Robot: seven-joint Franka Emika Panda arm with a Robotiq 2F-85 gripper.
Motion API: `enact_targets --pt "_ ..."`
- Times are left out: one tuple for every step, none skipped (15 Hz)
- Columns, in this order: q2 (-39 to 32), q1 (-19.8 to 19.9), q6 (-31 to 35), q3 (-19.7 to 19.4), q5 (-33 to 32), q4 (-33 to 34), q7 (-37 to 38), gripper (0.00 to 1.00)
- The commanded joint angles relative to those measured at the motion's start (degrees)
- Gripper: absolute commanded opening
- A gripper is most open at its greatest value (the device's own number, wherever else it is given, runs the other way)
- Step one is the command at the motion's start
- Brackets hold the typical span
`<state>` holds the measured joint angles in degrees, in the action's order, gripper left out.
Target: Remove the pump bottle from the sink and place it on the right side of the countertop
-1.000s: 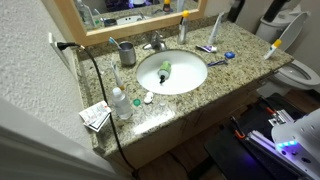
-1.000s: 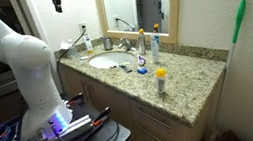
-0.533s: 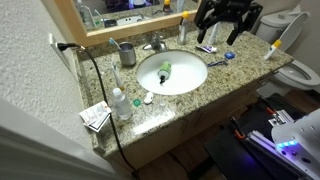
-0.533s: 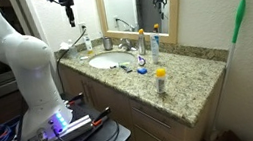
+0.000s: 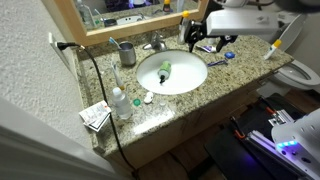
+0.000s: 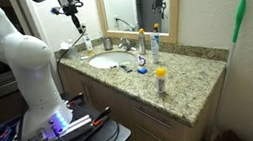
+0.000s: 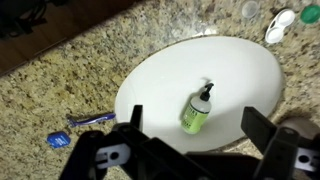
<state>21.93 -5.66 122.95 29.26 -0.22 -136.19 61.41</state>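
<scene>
wrist view is showing the bottle (image 7: 197, 108) resting in the sink (image 7: 150, 80), apparently lying down with its pump pointing toward the far side of the basin. the two fingers (image 7: 133, 122) are standing wide apart on either side of it, with nothing clamped between them. in an exterior view the gripper (image 5: 197, 33) is hanging high over the countertop (image 5: 245, 68) near the basin, well apart from the bottle (image 5: 165, 70).

judging by this, the task is only beginning: nothing is being held, and descending, closing on the bottle, lifting it and setting it on the right side are all remaining.

the wrist view is giving the finger opening and the way the bottle is pointing. the exterior views are showing the arm's height. in an exterior view the sink (image 6: 105, 62) is appearing side-on, its wall seemingly hiding the bottle, while the stretch of countertop (image 6: 198, 88) beyond is showing plainly
</scene>
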Motion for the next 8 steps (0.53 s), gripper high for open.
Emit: enact_targets --pt "-10.86 5.93 11.91 6.62 -15.8 -1.5 14.89 1.0" --pt "-13.74 7.06 12.25 6.94 -20.55 -0.68 20.23 1.0" --pt "-8.9 0.1 9.24 1.53 -15.97 -1.86 15.42 1.0" --pt "-11.04 0.02 9.96 1.19 -17.74 -1.84 17.41 1.0" --pt "-11.78 -0.85 9.98 0.18 -17.65 -1.68 17.29 1.0" --pt "-11.51 -1.47 9.94 -0.44 -17.59 -1.61 17.19 1.0" --pt "-10.82 -1.79 9.87 -0.62 -17.56 -1.6 17.17 1.0" --pt "-10.28 -1.95 9.81 -0.57 -17.54 -1.6 17.18 1.0"
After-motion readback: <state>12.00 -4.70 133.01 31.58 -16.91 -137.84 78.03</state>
